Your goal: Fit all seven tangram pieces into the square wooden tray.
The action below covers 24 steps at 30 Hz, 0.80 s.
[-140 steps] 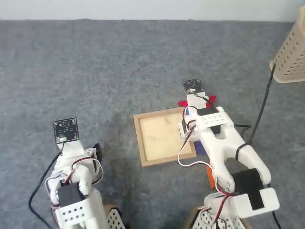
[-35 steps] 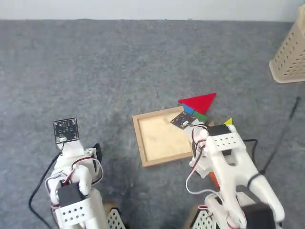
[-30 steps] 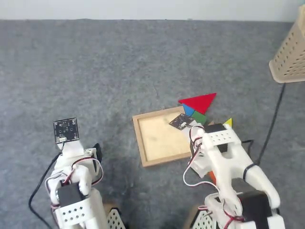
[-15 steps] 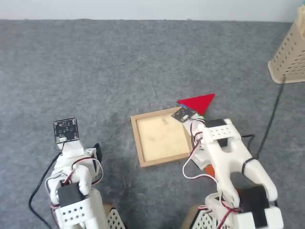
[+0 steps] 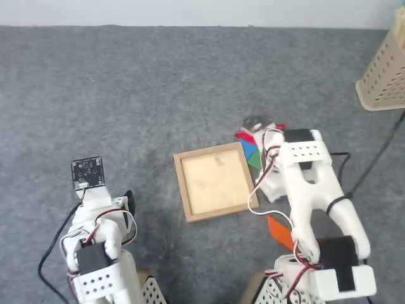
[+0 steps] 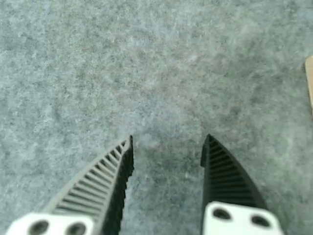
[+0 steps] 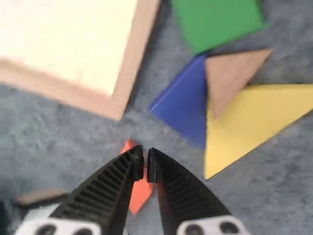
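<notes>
The right pincer (image 7: 145, 155) is all but closed, its ribbed jaws parted by a thin slit with nothing gripped between them. Its tips hang over one end of the orange piece (image 7: 139, 188); whether they touch it cannot be told. The left pincer (image 6: 169, 139) is spread wide above the bare grey bench (image 6: 156, 58) and holds nothing. It sits at about 9 o'clock from the tray.

In the high view the square wooden tray (image 5: 179, 187) lies flat mid-bench, turned slightly anticlockwise, with no piece inside it. The loose pieces cluster just outside its 2 to 3 o'clock side. The red triangle (image 5: 243, 135) is farthest out, then the blue piece (image 5: 249, 147) and the green piece (image 5: 254, 159), partly under the right arm. The orange piece lies at about 4 o'clock from the tray, its long axis running 11 to 5 o'clock.

In the right wrist view a brown triangle (image 7: 230, 73) touches both the blue piece and the yellow triangle (image 7: 249, 122).
</notes>
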Each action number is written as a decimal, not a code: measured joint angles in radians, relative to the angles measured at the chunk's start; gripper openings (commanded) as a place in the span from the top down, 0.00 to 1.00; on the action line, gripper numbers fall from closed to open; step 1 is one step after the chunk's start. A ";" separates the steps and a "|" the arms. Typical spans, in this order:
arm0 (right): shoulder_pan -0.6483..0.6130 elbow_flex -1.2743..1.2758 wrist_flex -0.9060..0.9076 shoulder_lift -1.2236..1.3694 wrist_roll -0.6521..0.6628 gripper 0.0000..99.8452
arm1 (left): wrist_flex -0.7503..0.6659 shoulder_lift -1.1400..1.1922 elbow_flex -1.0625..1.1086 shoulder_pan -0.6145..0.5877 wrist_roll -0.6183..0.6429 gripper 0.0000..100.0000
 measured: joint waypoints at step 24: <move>-0.054 0.338 -0.135 -0.023 0.350 0.85 | 0.000 0.000 0.000 0.000 0.000 0.78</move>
